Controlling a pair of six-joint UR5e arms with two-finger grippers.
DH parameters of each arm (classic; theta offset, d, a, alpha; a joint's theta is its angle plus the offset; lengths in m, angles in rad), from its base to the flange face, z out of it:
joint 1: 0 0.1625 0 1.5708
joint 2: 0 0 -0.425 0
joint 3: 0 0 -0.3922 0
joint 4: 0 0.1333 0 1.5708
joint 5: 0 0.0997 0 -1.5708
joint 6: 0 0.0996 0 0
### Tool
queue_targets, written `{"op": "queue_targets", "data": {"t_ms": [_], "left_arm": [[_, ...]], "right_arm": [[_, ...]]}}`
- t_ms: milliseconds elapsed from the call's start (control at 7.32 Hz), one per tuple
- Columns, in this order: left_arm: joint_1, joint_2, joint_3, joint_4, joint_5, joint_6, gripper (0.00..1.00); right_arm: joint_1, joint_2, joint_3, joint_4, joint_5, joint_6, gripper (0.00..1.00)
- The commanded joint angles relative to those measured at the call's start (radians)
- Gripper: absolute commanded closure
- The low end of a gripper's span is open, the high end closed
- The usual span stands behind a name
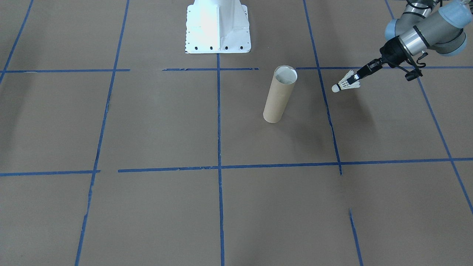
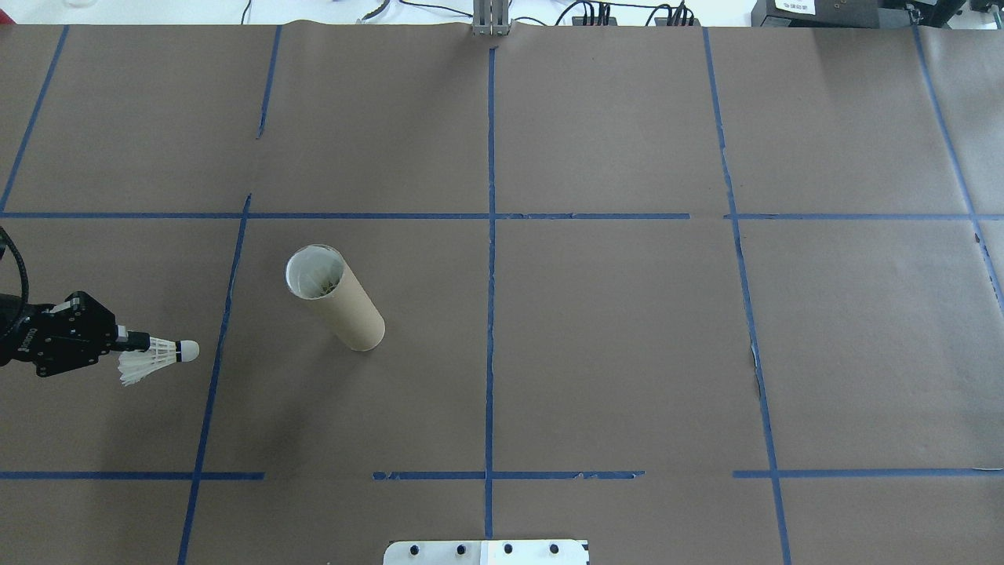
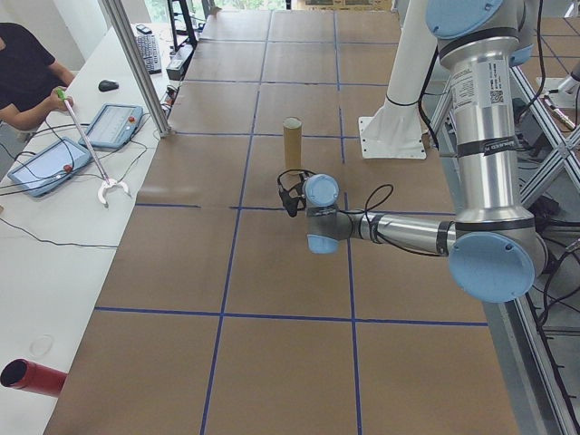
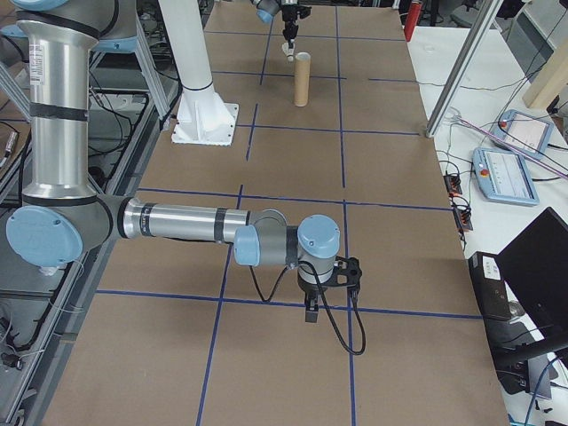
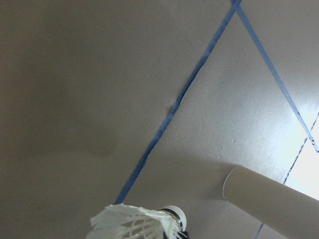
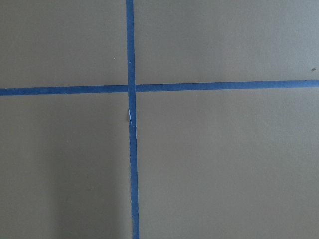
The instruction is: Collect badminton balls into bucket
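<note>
Left claw point(image 2: 133, 342) clamped on the shuttlecock point(image 2: 157, 359) beside the upright tube point(image 2: 335, 297) — light, crushable feathers (best gripped near the cork); right claw point(image 4: 312, 312) state unclear.

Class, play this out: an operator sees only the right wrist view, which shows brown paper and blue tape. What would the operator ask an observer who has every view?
Operator: Where is the shuttlecock?
Observer: The left gripper holds the shuttlecock sideways by its feathers.
Operator: And the tube?
Observer: The cardboard tube stands upright with its open end up, apart from the shuttlecock.
</note>
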Motion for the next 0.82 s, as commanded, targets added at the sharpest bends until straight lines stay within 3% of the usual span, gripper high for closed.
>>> {"op": "queue_targets", "data": {"t_ms": [0,273,547,683], "left_arm": [[-0.085,-0.027,-0.178,0.280,-0.045,0.238,1.00],[-0.178,-0.084,-0.279,0.485,-0.114,0.402,1.00],[-0.214,-0.116,-0.385,0.675,-0.114,0.560,1.00],[-0.253,-0.214,-0.431,0.862,-0.114,0.623,1.00]], "right_arm": [[0.000,0.000,0.000,0.000,0.000,0.000,0.00],[0.000,0.000,0.000,0.000,0.000,0.000,0.00],[0.000,0.000,0.000,0.000,0.000,0.000,0.00],[0.000,0.000,0.000,0.000,0.000,0.000,0.00]]}}
